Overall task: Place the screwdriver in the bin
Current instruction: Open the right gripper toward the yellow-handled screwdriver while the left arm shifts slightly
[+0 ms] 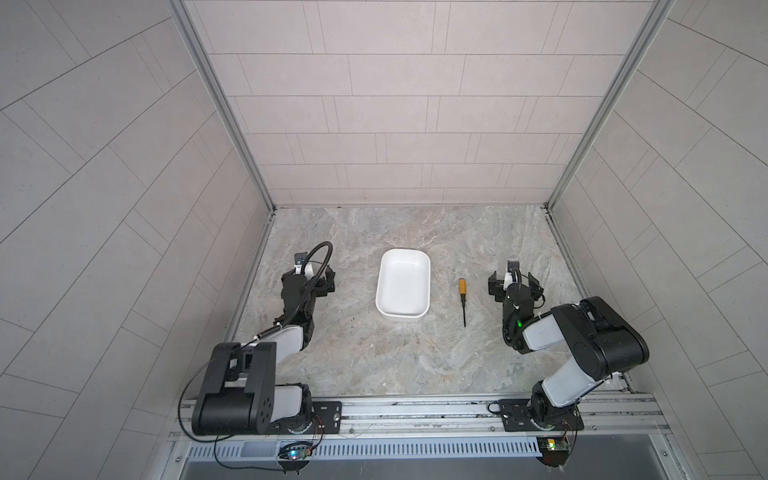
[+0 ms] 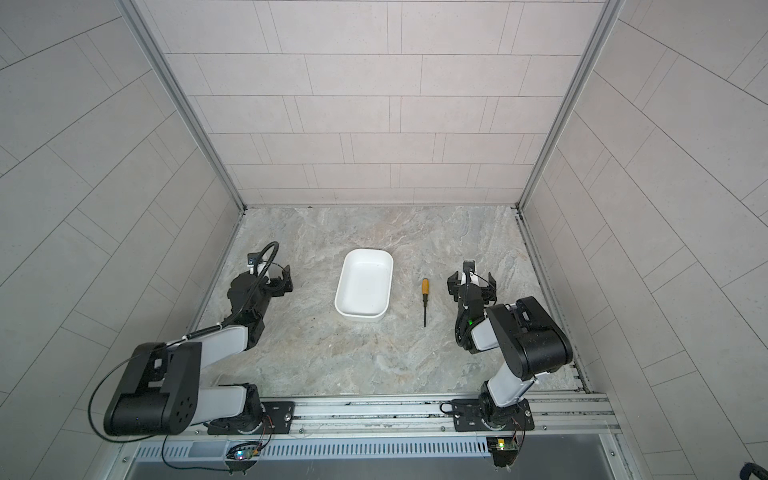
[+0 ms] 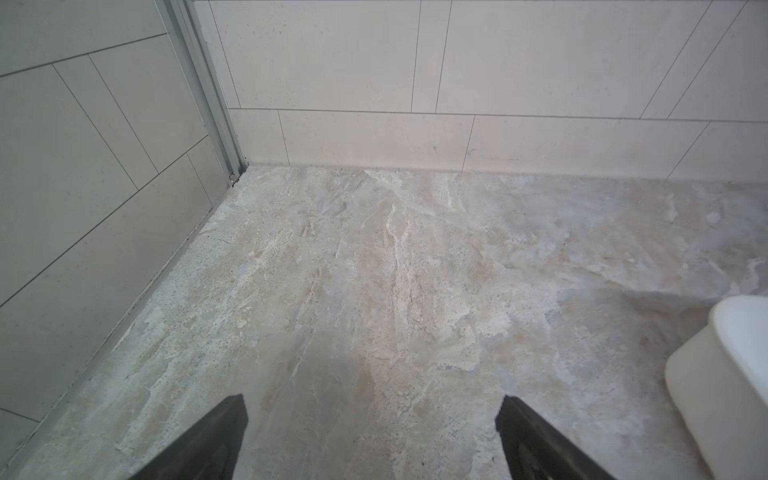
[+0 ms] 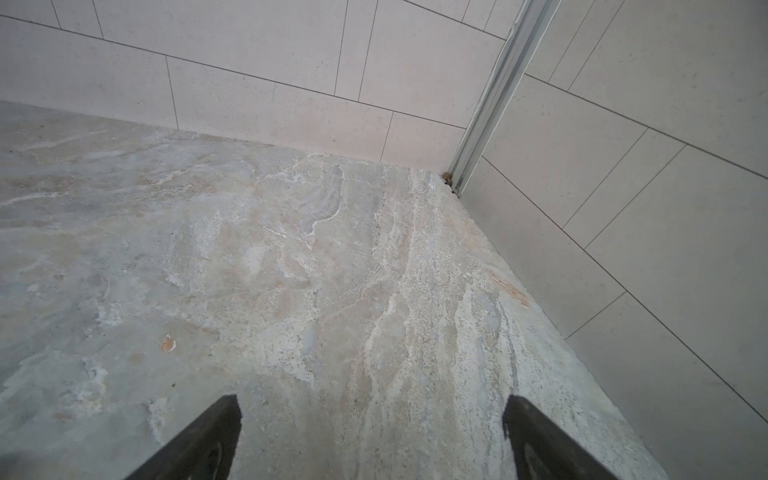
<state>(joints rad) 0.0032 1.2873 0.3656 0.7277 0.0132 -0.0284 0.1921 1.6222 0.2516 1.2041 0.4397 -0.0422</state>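
The jaws on the right arm (image 1: 598, 336) are wide open and hold nothing, most likely so they are ready to grab. The jaws on the left arm (image 1: 291, 299) are wide open and empty too. The screwdriver (image 1: 462, 301) lies flat on the counter (image 1: 415, 365), just right of the middle in both top views, between the bin (image 1: 397, 316) and the right arm. The bin sits open side up, empty, so the screwdriver can drop in.

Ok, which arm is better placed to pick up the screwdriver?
The right. The screwdriver lies between the bin and the open right gripper; the left gripper would have to reach across the bin.
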